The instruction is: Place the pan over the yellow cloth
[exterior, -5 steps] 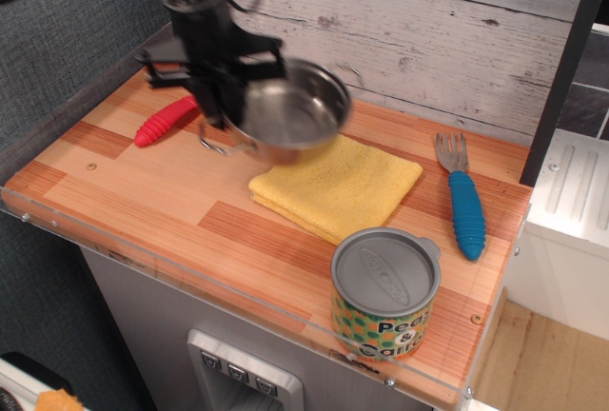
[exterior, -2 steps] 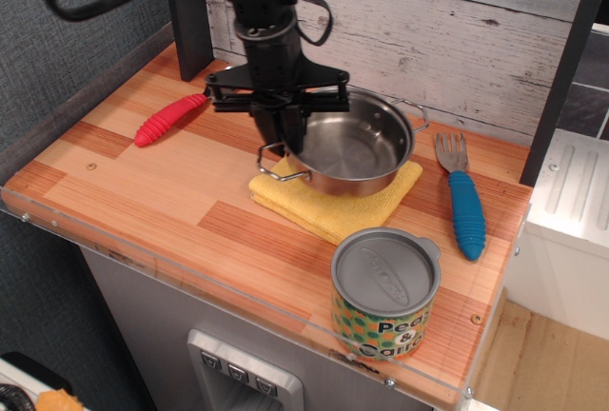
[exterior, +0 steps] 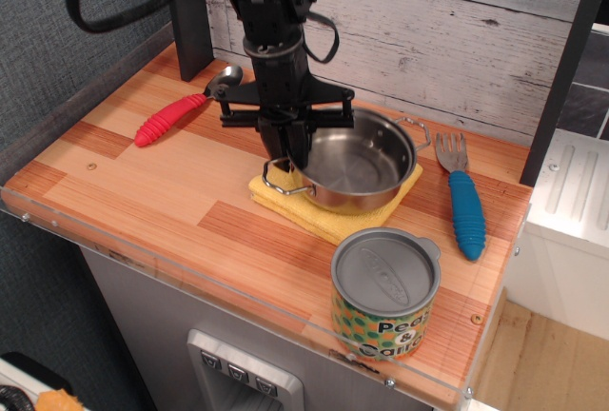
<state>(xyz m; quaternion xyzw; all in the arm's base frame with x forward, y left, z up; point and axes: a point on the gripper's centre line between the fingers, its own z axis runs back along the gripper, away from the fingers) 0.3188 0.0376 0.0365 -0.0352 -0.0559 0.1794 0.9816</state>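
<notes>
Shiny steel pan (exterior: 354, 166) w/ loop handles, on yellow cloth (exterior: 328, 218).

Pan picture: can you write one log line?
shiny steel round pan | on folded yellow cloth | gripper shut on rim

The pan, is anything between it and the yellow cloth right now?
Nothing visible. The pan sits directly over the yellow cloth, with the gripper at its left rim.
</notes>
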